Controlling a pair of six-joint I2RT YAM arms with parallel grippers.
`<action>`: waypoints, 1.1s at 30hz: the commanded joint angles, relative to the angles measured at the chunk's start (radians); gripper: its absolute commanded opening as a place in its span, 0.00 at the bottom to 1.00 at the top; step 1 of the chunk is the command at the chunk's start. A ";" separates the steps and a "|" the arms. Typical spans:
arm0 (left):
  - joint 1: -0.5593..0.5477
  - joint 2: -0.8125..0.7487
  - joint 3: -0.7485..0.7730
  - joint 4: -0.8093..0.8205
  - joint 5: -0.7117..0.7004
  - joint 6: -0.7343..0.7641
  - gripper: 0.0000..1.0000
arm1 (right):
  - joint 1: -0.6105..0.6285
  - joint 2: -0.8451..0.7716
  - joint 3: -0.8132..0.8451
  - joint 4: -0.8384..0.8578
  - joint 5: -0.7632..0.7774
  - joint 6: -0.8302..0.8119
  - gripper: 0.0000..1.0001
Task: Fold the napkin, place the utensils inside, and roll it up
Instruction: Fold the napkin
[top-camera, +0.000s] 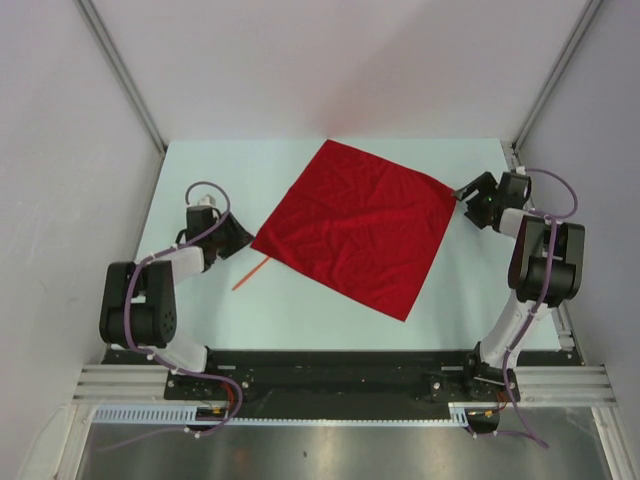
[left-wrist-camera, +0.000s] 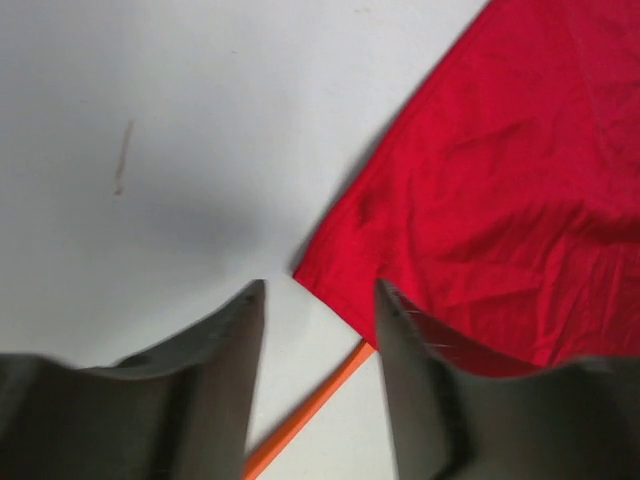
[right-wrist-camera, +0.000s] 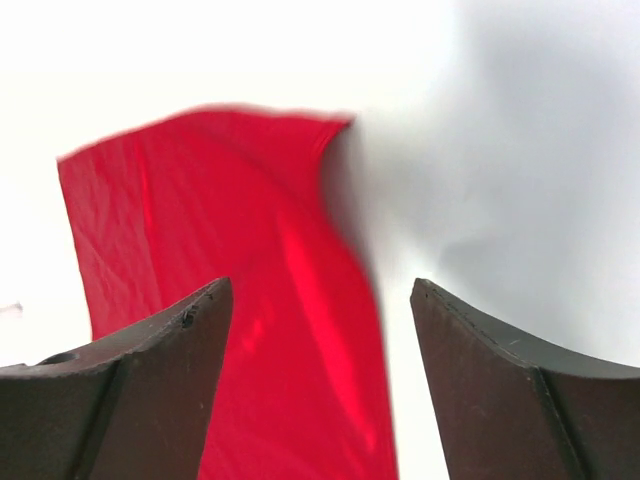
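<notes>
The red napkin (top-camera: 355, 225) lies spread flat as a diamond on the white table. The orange utensil (top-camera: 250, 273) lies at its left corner, one end tucked under the cloth edge. My left gripper (top-camera: 243, 240) is open just left of that corner. In the left wrist view the corner (left-wrist-camera: 500, 180) and the utensil (left-wrist-camera: 310, 410) show between my left gripper's (left-wrist-camera: 320, 290) spread jaws. My right gripper (top-camera: 462, 194) is open at the napkin's right corner. In the right wrist view the cloth (right-wrist-camera: 250, 250) runs between my right gripper's (right-wrist-camera: 320, 290) jaws, which are apart and not closed on it.
White walls with metal rails (top-camera: 120, 70) enclose the table at the back and sides. The black base rail (top-camera: 330, 360) runs along the near edge. A faint dark mark (left-wrist-camera: 120, 160) is on the table left of the napkin.
</notes>
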 joint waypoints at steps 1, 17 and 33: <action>-0.056 -0.016 0.019 0.042 0.023 -0.018 0.59 | -0.030 0.110 0.071 0.142 -0.095 0.089 0.77; -0.120 -0.094 0.092 -0.048 -0.007 -0.015 0.69 | -0.017 0.400 0.238 0.302 -0.143 0.313 0.59; -0.128 -0.259 0.172 -0.160 0.093 -0.044 0.70 | -0.023 0.422 0.364 0.251 -0.016 0.247 0.00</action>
